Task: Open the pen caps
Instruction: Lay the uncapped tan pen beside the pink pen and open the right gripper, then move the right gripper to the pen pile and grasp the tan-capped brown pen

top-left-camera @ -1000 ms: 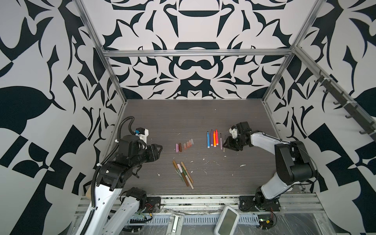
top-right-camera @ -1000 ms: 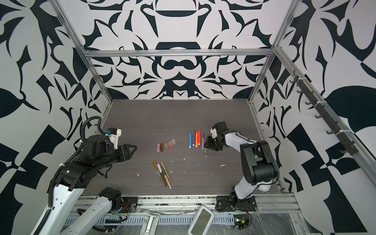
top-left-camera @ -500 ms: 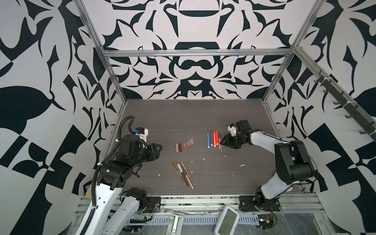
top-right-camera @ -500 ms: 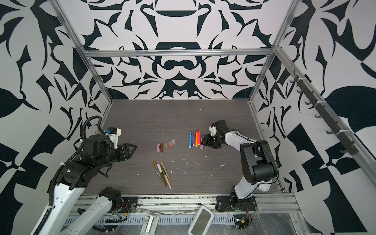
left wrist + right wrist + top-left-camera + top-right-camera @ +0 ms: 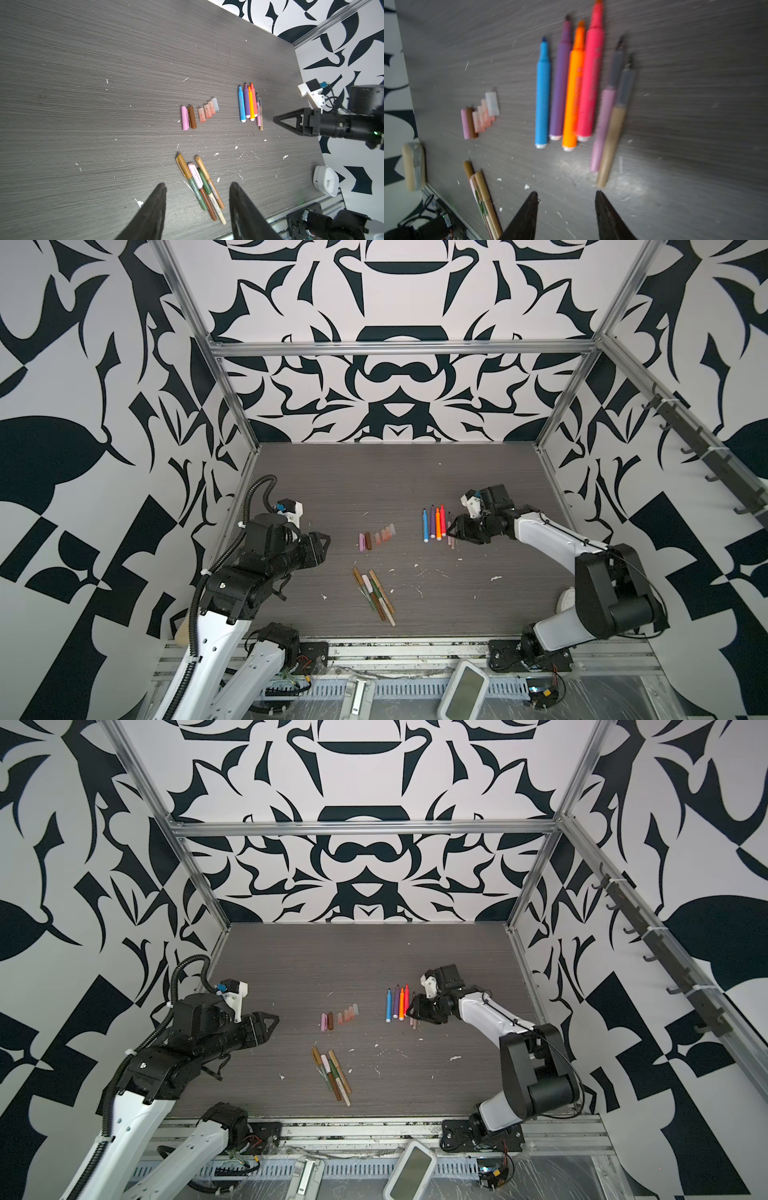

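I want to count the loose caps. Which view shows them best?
The left wrist view: the caps lie sharp and unobstructed, six in a row: pink, brown, then four translucent. The right wrist view shows the caps blurred and overlapping. In both top views the caps are small and hard to separate.

Black-and-white patterned walls [image 5: 395,294] enclose a grey, apparently wood-grain tabletop [image 5: 374,481].

Caps [image 5: 201,115] were pink, brown and translucent salmon; markers [image 5: 246,101] blue, purple, orange, red; table [image 5: 104,83] grey woodgrain; walls [image 5: 395,377] black-and-white patterned.
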You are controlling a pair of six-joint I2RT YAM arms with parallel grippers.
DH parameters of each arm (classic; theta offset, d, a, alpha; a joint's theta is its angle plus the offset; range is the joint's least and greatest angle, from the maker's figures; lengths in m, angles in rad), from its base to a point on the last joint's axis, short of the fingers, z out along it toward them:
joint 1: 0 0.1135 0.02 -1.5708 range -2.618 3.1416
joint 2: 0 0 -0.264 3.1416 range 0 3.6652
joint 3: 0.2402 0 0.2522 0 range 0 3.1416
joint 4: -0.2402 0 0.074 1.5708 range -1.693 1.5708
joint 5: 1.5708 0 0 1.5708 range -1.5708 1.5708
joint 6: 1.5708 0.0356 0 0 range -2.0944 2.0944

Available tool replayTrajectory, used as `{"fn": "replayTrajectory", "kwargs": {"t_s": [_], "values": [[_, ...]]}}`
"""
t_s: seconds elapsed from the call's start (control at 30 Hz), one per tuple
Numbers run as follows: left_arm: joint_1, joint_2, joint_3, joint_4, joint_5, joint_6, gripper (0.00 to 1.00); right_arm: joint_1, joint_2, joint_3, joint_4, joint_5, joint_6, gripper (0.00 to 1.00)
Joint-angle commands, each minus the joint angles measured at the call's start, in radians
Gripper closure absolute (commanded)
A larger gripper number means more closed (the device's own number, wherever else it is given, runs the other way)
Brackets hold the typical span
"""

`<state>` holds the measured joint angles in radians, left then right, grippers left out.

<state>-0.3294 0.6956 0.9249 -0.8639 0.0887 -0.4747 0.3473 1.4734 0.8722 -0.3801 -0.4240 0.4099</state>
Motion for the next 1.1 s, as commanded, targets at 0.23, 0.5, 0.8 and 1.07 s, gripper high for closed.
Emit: {"fn": "replayTrajectory", "kwargs": {"t_s": [0.23, 0.5, 0.8, 1.07], "values": [[0.001, -0.017, -0.012, -0.015, -0.034, -0.013, 0.48, 0.594, -0.02, -0.025, -0.018, 0.335, 0.203, 0.56], [0.001, -0.013, -0.011, -0.018, -0.036, -0.015, 0.48, 0.811, 0.142, 0.144, -0.088, 0.446, 0.215, 0.64], [0.001, -0.02, -0.013, -0.017, -0.036, -0.015, 0.48, 0.859, 0.268, 0.263, -0.154, 0.465, 0.199, 0.68], [0.002, -0.021, -0.014, -0.015, -0.034, -0.015, 0.48, 0.863, 0.33, 0.3, -0.17, 0.443, 0.193, 0.7]]}}
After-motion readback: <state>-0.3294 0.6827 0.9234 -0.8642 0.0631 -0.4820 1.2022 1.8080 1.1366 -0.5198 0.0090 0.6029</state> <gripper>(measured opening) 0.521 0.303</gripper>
